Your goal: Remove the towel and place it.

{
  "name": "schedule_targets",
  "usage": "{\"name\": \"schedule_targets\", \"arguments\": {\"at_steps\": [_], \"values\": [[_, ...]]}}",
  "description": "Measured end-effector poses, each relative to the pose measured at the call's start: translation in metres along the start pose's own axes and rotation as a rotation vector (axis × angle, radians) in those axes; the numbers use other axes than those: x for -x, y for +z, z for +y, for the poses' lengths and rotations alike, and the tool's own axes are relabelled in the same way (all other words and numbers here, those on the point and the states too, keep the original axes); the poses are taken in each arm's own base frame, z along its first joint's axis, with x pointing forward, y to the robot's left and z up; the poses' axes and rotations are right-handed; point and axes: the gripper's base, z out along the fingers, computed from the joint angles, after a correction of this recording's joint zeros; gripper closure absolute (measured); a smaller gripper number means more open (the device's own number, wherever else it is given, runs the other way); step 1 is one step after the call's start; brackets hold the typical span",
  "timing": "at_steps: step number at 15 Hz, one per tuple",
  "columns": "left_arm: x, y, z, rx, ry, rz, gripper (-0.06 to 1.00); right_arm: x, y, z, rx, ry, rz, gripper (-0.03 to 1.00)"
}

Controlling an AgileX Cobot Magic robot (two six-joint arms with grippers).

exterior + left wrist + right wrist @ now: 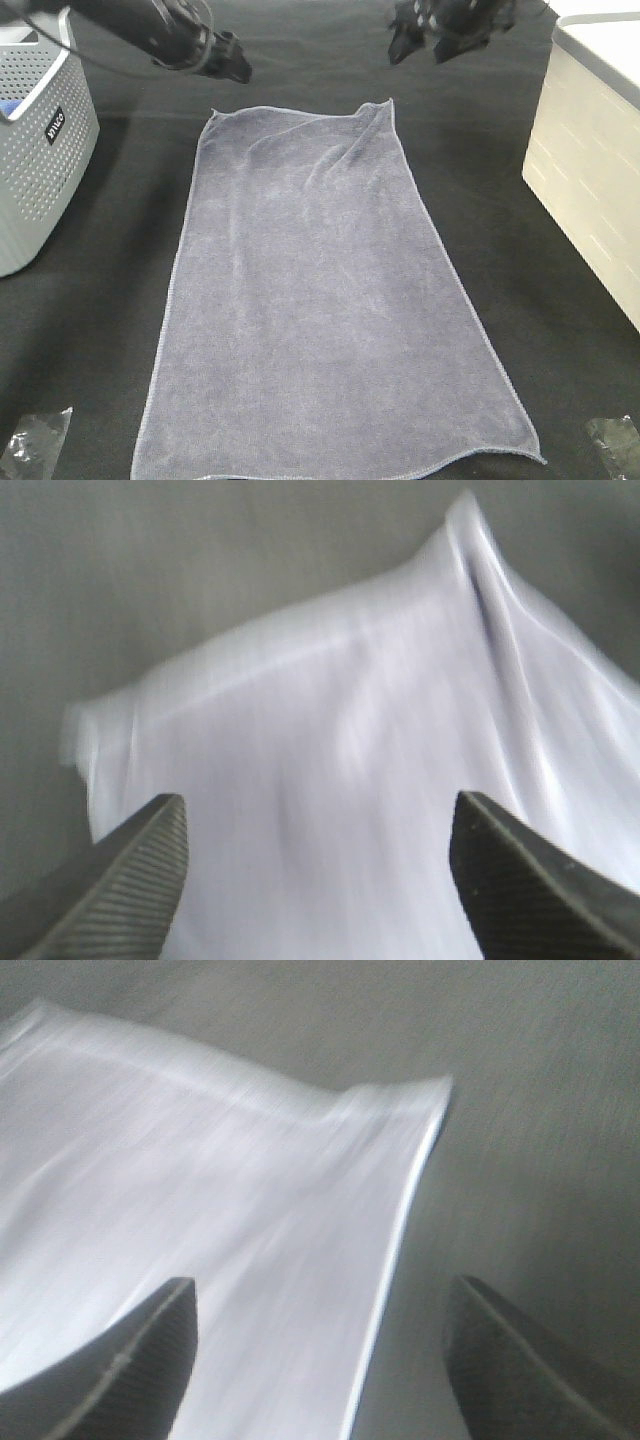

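Note:
The grey-lavender towel (320, 300) lies spread flat along the black table, its far edge slightly rumpled. My left gripper (232, 58) hovers above and just beyond the towel's far left corner, jaws open and empty. My right gripper (420, 38) hangs above the far right corner, also open and empty. In the left wrist view the towel (350, 780) shows blurred between the wide-apart fingers (130, 880). Seen from the right wrist, the towel's hemmed edge (395, 1260) runs between the spread fingers (520, 1360).
A light grey perforated basket (35, 150) stands at the left. A white box (590, 150) stands at the right. Crumpled clear plastic lies at the near left corner (30, 440) and the near right corner (615, 440). Black cloth (500, 220) covers the table.

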Motion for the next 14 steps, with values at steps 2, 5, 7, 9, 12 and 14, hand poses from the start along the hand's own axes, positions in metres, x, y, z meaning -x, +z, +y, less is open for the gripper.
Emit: {"name": "schedule_targets", "arguments": {"at_steps": [2,5,7,9,12,14], "values": [[0.008,-0.042,-0.002,0.082,-0.04,0.123,0.25,0.0,-0.046,0.011,0.015,-0.012,0.07,0.28],[0.022,-0.114,0.006,0.244,-0.092,0.171,0.25,0.004,-0.117,0.006,-0.038,0.112,0.011,0.28],[0.022,-0.183,0.042,0.369,-0.256,0.138,0.19,0.0,-0.166,-0.031,-0.071,0.248,-0.078,0.28],[0.022,-0.202,0.05,0.402,-0.285,0.117,0.15,-0.002,-0.185,-0.031,-0.073,0.263,-0.109,0.26],[0.019,-0.239,0.033,0.416,-0.281,0.1,0.14,-0.035,-0.222,-0.01,-0.07,0.272,-0.069,0.17],[-0.003,-0.265,0.014,0.413,-0.288,0.144,0.14,-0.076,-0.248,0.006,-0.101,0.274,-0.018,0.17]]}}
